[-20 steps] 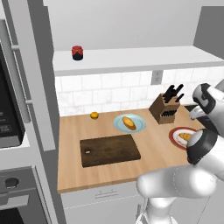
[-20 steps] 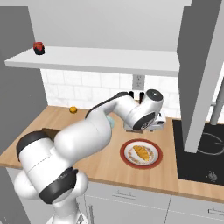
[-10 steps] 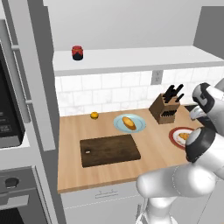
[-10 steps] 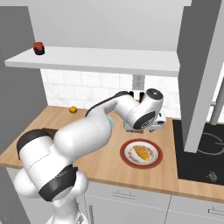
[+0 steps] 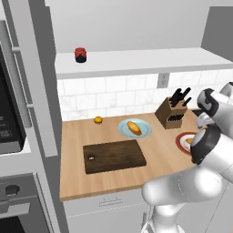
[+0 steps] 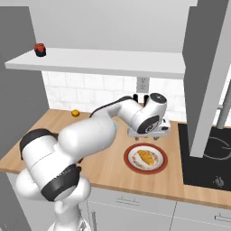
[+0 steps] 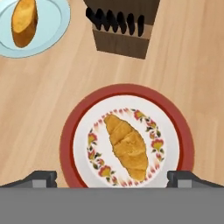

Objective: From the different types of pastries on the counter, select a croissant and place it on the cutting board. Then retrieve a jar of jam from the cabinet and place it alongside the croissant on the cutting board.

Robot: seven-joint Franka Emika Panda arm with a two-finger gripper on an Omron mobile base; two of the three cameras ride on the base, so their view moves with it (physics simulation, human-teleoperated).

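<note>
The croissant (image 7: 127, 146) lies on a red-rimmed flowered plate (image 7: 70, 131) at the right end of the counter (image 5: 77, 177); it also shows as the croissant (image 6: 146, 158) in the right base view. My gripper (image 7: 112, 178) hangs straight above it, open, one fingertip to each side of the plate and nothing between them. The dark cutting board (image 5: 113, 156) lies bare toward the left of the counter. The red jar of jam (image 5: 81, 54) stands at the left end of the cabinet shelf (image 5: 136, 61), and is the jar of jam (image 6: 40, 49) in the right base view.
A plump bun (image 5: 133, 128) sits on a pale blue plate (image 7: 54, 30) behind the board. A knife block (image 5: 172, 113) stands just behind the red plate. A small orange fruit (image 5: 98, 119) lies by the wall. A black cooktop (image 6: 207, 158) borders the counter on the right.
</note>
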